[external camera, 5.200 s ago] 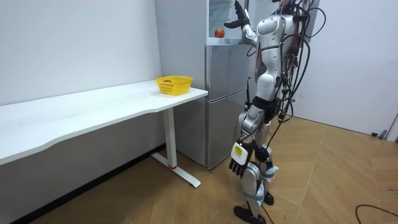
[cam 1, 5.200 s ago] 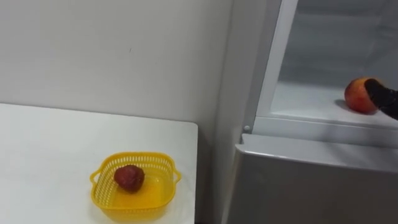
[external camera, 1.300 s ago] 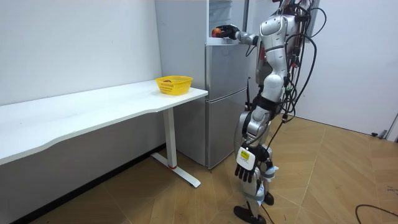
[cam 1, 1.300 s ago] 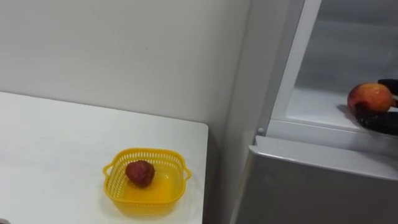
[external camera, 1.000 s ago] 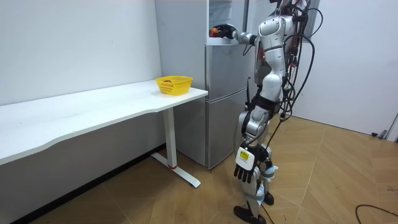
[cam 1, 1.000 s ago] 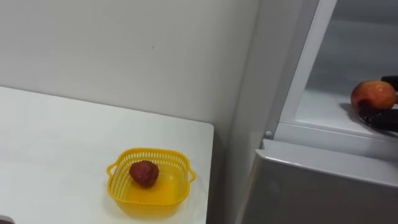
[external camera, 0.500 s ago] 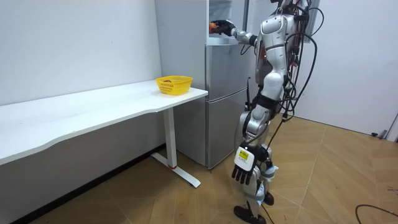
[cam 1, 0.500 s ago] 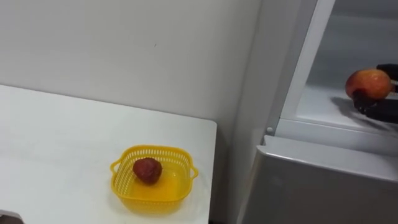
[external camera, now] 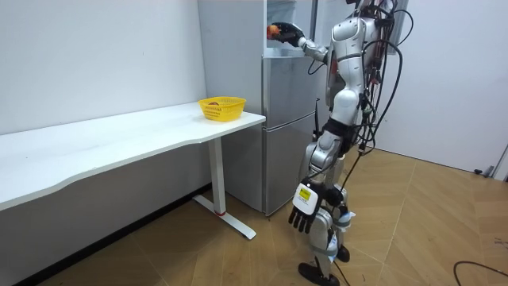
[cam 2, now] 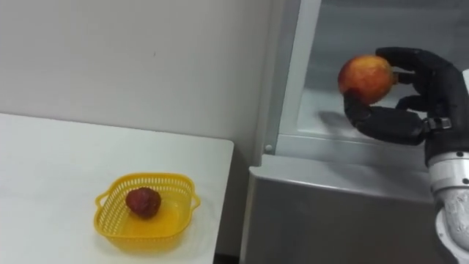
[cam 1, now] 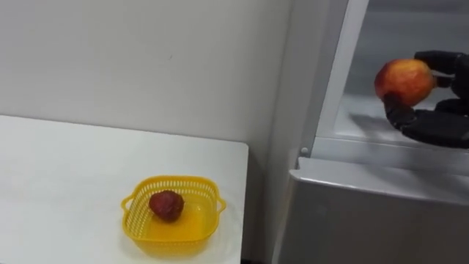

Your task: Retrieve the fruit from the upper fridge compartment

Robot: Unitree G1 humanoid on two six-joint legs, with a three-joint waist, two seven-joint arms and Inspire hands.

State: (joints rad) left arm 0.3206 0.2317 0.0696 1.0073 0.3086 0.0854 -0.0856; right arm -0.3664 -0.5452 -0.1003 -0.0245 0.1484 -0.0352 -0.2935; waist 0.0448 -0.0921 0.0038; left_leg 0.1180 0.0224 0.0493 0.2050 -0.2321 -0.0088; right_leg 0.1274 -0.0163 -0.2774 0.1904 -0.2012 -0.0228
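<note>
A round red-and-yellow apple [cam 1: 404, 81] is held in the curled dark fingers of the right hand [cam 2: 396, 123], clear above the white shelf [cam 1: 350, 126] at the front of the fridge's [cam 2: 330, 213] open upper compartment, its shadow falling on the shelf beneath it.

fruit [cam 2: 365, 77] now gripped in right robot hand [cam 2: 401, 123], lifted off fridge shelf [cam 2: 311, 125]

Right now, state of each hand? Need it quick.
left hand: open, hanging relaxed at the robot's side, holding nothing.
right hand: shut on the red-orange fruit.
</note>
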